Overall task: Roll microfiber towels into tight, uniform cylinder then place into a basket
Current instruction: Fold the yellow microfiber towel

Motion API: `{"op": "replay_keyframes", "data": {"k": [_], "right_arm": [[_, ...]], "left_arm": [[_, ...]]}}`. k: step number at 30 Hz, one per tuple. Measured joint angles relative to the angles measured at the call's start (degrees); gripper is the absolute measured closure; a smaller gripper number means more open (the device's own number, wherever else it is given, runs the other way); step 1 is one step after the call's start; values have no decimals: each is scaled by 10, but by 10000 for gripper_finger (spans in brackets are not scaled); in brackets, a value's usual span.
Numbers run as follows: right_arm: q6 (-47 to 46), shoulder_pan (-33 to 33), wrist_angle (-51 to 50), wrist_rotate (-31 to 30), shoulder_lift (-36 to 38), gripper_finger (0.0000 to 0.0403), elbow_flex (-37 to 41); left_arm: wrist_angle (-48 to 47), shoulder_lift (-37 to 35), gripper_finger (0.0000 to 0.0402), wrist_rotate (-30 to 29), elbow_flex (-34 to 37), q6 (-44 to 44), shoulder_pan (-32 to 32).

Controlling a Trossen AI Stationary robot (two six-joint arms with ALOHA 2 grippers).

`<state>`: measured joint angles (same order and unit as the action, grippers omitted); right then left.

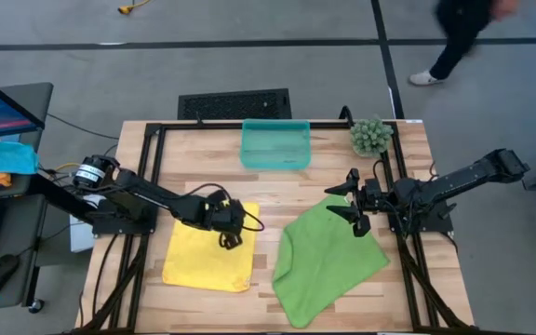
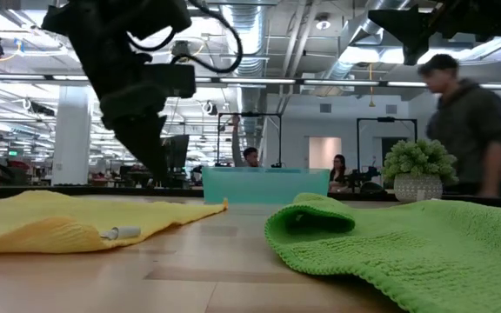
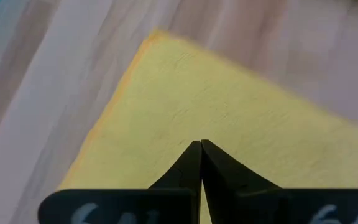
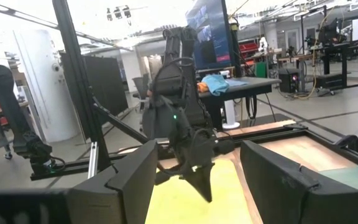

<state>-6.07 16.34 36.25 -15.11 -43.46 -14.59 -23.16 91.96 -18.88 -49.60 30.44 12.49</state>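
The yellow towel (image 1: 207, 256) lies flat on the table's left half, also visible in the low view (image 2: 59, 222) and the left wrist view (image 3: 216, 112). My left gripper (image 1: 229, 238) is shut and points steeply down over the towel's far right corner, its tips (image 3: 201, 146) just above the cloth. The larger green towel (image 1: 328, 251) lies spread on the right half, one edge curled over (image 2: 311, 217). My right gripper (image 1: 331, 203) hovers open and level above the green towel's far corner. The teal basket (image 1: 275, 144) stands at the far edge in the middle.
A small potted plant (image 1: 370, 137) stands right of the basket. A black vented panel (image 1: 234, 102) lies beyond the table's far edge. Black frame rails (image 1: 152, 167) run along the table's sides. A person (image 1: 459, 37) walks past at the far right.
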Motion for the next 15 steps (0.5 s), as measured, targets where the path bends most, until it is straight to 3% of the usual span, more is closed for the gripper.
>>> {"op": "replay_keyframes", "data": {"k": [15], "right_arm": [[0, 0, -2, 0, 0, 148, 0]], "left_arm": [[40, 77, 401, 20, 5, 0, -9]]}}
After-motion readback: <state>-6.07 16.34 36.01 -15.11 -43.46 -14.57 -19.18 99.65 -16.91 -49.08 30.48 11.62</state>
